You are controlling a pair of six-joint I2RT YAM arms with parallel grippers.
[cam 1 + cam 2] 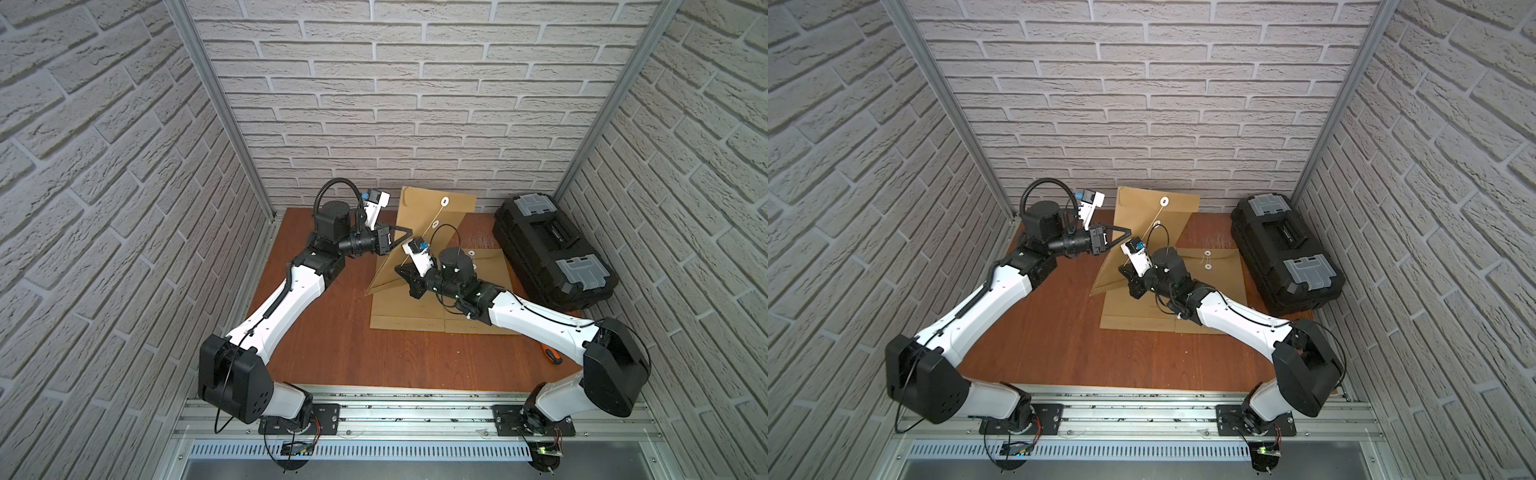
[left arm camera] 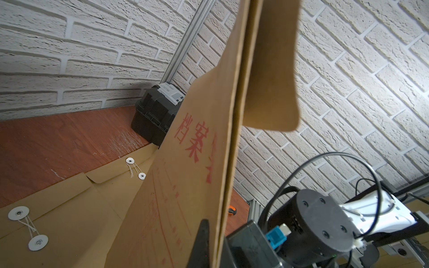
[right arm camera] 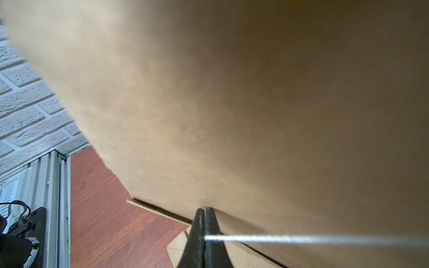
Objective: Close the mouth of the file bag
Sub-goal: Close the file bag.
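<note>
The right gripper point(image 3: 204, 222) is pinching the white string point(image 3: 301, 240), drawing it taut from the upper button point(image 1: 444, 202), while the left gripper point(image 1: 409, 231) is clamping the edge of the file bag point(image 1: 419, 208), which is standing tilted between them. The flap point(image 2: 269, 69) is folded over but hanging loose, and winding the string round the lower button point(image 1: 434, 224) appears not yet done.

The right gripper point(image 3: 204, 214) pinches a white string point(image 3: 301, 240) beside the file bag point(image 3: 232, 104).

Lab test cell: brick-look panels point(image 1: 415, 104), aluminium rails point(image 1: 415, 409)
</note>
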